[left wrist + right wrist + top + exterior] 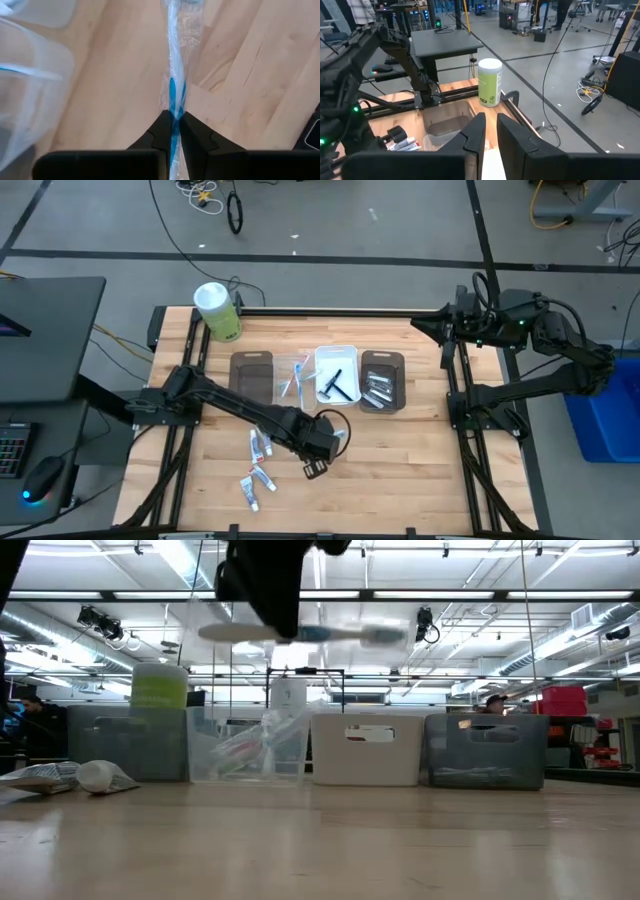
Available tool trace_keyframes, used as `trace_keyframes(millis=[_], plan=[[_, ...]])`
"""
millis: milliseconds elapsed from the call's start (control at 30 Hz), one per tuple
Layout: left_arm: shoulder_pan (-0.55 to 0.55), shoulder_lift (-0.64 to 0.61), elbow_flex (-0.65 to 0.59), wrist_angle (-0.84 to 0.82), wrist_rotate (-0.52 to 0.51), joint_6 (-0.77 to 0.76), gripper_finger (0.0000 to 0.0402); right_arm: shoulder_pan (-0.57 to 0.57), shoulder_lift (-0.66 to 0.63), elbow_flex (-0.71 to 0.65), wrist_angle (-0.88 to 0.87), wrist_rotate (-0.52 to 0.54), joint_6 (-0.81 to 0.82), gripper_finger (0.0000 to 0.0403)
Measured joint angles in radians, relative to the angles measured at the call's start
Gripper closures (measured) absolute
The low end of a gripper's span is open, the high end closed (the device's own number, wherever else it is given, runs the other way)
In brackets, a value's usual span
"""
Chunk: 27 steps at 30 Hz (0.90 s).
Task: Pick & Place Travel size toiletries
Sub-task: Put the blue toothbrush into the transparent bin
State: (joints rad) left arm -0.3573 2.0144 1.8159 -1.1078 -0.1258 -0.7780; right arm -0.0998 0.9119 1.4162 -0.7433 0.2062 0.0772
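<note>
My left gripper [322, 445] hangs over the table's middle, shut on a slim blue-white toothbrush [330, 634] in a clear wrapper. Four mini toothpaste tubes [260, 446] [262, 476] [249, 492] lie flat on the wood to its left and nearer. Behind it stands a row of trays. The clear one [296, 376] holds toothbrushes, the white one [336, 374] holds black razors, and the dark one [382, 381] holds silvery tubes. My right gripper [438, 330] waits off the table's far right corner, open by a narrow gap [490, 125]. My left gripper pinches the toothbrush by its blue-and-white handle [174, 100], through the wrapper, between its two fingertips [165, 125]. The fingers come from above and lie across the handle, off-centre along its length. The toothbrush lies level and is lifted well clear of the table [380, 635].
A green-white canister [218, 311] stands at the far left corner. Another dark tray [252, 376] sits at the left end of the row. Bare wood [400, 470] lies to the near right. Black frame rails [462, 440] run along both sides of the table.
</note>
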Motion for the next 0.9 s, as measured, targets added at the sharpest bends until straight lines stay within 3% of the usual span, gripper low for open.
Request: trace_keyframes(millis=[433,700,900], plan=[[0.047,-0.001,0.176,-0.328,-0.16,0.115,0.0371,0.0,0.0,0.0,-0.011,-0.001,0.011,0.0349],[0.124,-0.016,0.185,-0.455,-0.194,0.163,0.0367,0.0,0.0,0.0,-0.019,-0.001,0.019,0.0349],[0.185,-0.021,0.185,-0.463,-0.246,0.182,0.037,0.0,0.0,0.0,-0.021,-0.001,0.019,0.0349]])
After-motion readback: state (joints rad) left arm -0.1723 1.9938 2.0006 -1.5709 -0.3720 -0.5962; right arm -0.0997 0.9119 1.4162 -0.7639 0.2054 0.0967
